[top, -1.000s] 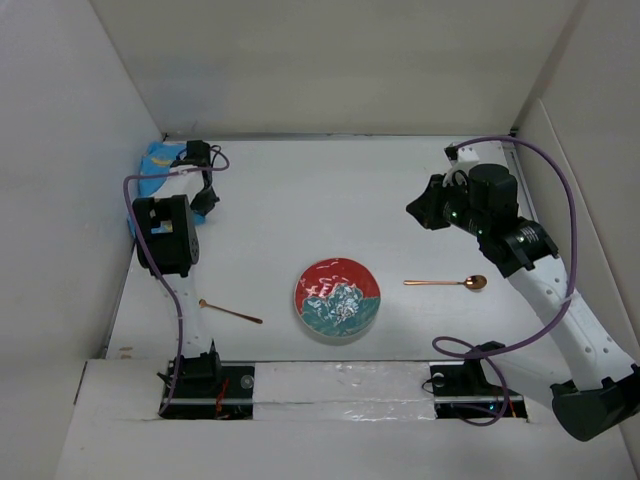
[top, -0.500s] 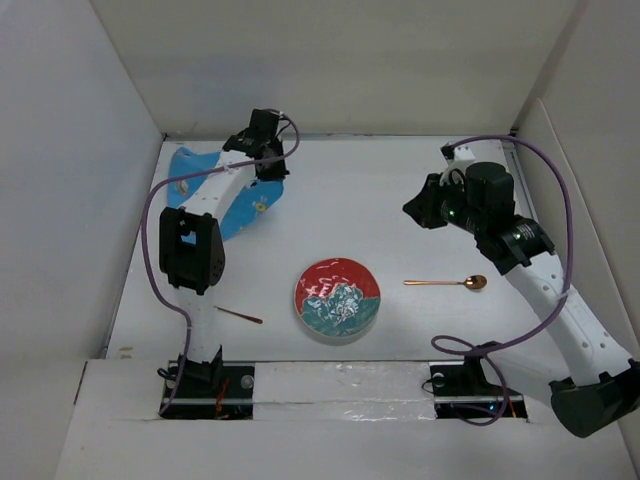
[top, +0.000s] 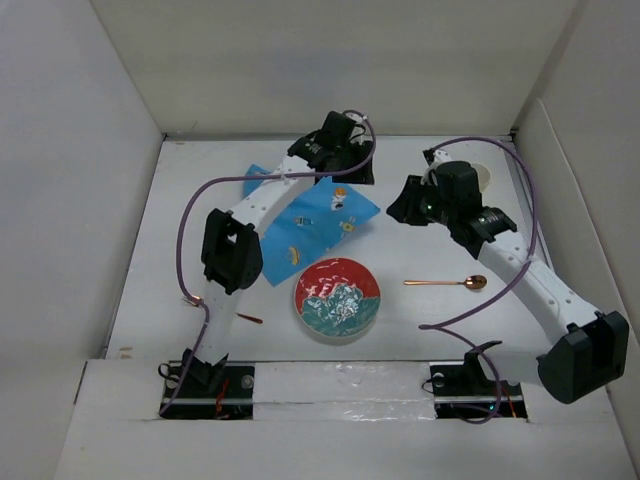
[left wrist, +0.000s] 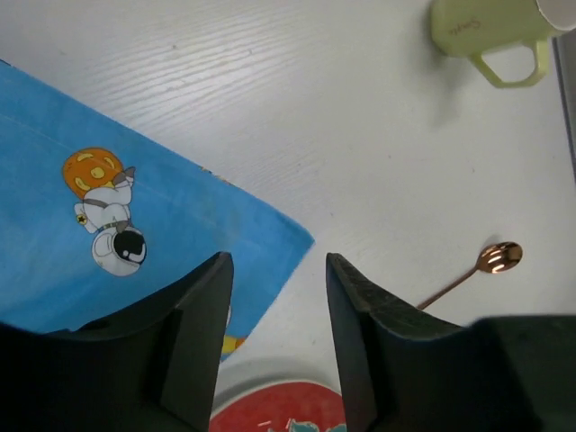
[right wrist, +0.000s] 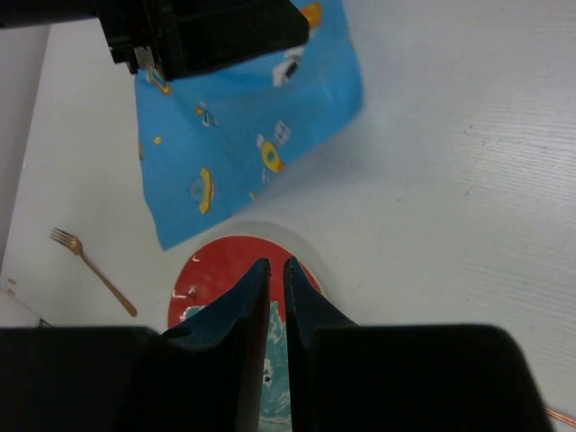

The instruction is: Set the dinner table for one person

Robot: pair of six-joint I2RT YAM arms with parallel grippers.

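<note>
On the dinner table [top: 250, 170], a blue mat [top: 300, 225] printed with astronauts is spread out, its right side still settling, behind a red and teal plate [top: 337, 297]. My left gripper [top: 358, 172] hovers over the mat's far right corner [left wrist: 270, 225], open, with nothing between its fingers [left wrist: 202, 333]. My right gripper [top: 400, 208] hangs right of the mat, its jaws a hair apart and empty [right wrist: 271, 263]. The right wrist view shows the plate [right wrist: 211, 279] and the mat [right wrist: 234, 135].
A copper spoon [top: 445, 283] lies right of the plate, also seen as the spoon [left wrist: 468, 270] in the left wrist view. A copper fork [right wrist: 90, 265] lies at the near left. A pale green mug [left wrist: 486, 31] stands at the back right. White wall panels enclose the table.
My left arm swept from the far left corner to the back centre, pulling the mat out, then opened and let go. My right gripper shifted slightly left.
</note>
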